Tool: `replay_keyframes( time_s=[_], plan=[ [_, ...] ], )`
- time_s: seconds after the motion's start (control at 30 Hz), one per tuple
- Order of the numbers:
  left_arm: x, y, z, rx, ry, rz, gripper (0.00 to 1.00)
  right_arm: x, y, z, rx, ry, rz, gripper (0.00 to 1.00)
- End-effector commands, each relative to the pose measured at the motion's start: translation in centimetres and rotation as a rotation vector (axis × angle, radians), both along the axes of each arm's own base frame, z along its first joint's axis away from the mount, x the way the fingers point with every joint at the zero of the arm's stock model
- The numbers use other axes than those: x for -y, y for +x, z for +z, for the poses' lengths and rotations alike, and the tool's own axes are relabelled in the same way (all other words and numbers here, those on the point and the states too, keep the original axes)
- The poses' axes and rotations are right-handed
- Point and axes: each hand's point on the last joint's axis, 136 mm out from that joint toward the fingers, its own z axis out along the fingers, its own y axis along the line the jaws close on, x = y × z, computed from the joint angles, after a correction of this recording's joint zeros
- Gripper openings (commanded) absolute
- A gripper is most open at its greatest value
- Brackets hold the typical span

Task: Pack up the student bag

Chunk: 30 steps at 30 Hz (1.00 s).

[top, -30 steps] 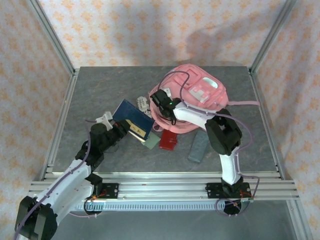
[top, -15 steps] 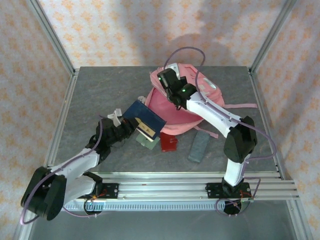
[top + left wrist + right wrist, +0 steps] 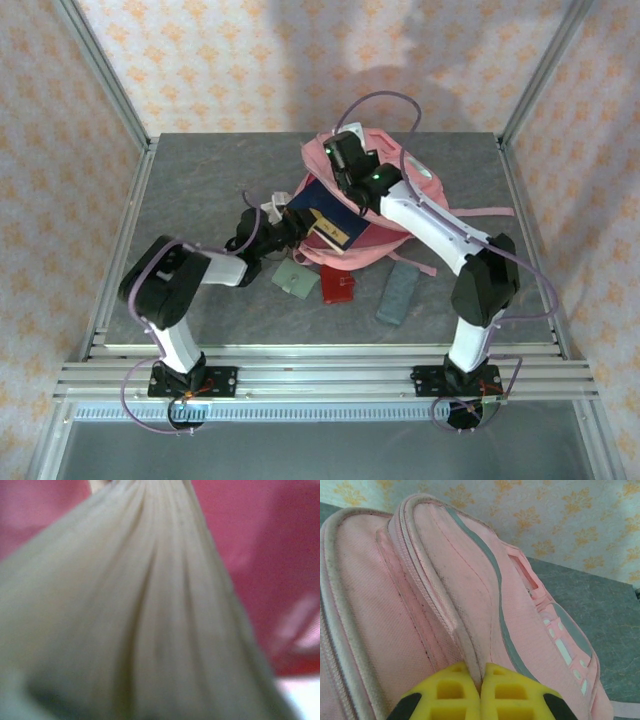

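From the left wrist, the blue book [image 3: 140, 620] is a pale blur of page edges against the student bag [image 3: 270, 580]; the right tool [image 3: 480, 674] has its fingers cropped by its view's lower edge.

My right tool [image 3: 481, 682] is pinched closed on a seam fold of the student bag [image 3: 445, 595]; grey table [image 3: 605, 610] behind.

We're high above and behind the arm bases, looking down and forward over the whole table [image 3: 200, 170] to the papered wall [image 3: 300, 70]. Over to the right wrist: we peer along the right gripper [image 3: 481, 686], nipped on the student bag [image 3: 445, 595], very near, with that wall beyond. Left wrist: jammed against something pale and blurred, pink fabric behind. From above, that camera sits just behind the navy book [image 3: 322, 212]. The bag is common to all three views.
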Motion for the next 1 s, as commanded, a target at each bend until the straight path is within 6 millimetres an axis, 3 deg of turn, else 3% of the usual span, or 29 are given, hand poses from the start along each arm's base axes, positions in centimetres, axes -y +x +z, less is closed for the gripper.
replay_keyframes(
  time_s=[0.0, 0.23, 0.73, 0.77, 0.9, 0.97],
  plan=[
    [2.2, 1.8, 5.1, 0.137, -0.137, -0.014, 0.0, 1.0, 0.2, 7.7, 0.19, 0.172, -0.035, 0.0],
    [6.2, 4.8, 2.7, 0.092, -0.104, -0.027, 0.0, 1.1, 0.4, 8.1, 0.191, 0.219, -0.022, 0.0],
    [12.9, 11.6, -0.1, 0.074, -0.058, -0.01, 0.0, -0.1, 0.2, 8.0, 0.172, 0.279, 0.026, 0.0],
    [13.3, 12.0, -0.4, 0.066, -0.046, -0.006, 0.04, -0.1, 0.2, 7.9, 0.17, 0.281, 0.027, 0.0],
    [14.6, 12.6, -1.6, 0.032, -0.017, -0.029, 0.51, 0.2, 0.1, 7.5, 0.169, 0.274, 0.017, 0.0],
    [14.4, 12.0, -1.3, 0.037, -0.016, -0.037, 0.64, 0.4, -0.1, 7.4, 0.169, 0.273, 0.012, 0.0]
  ],
)
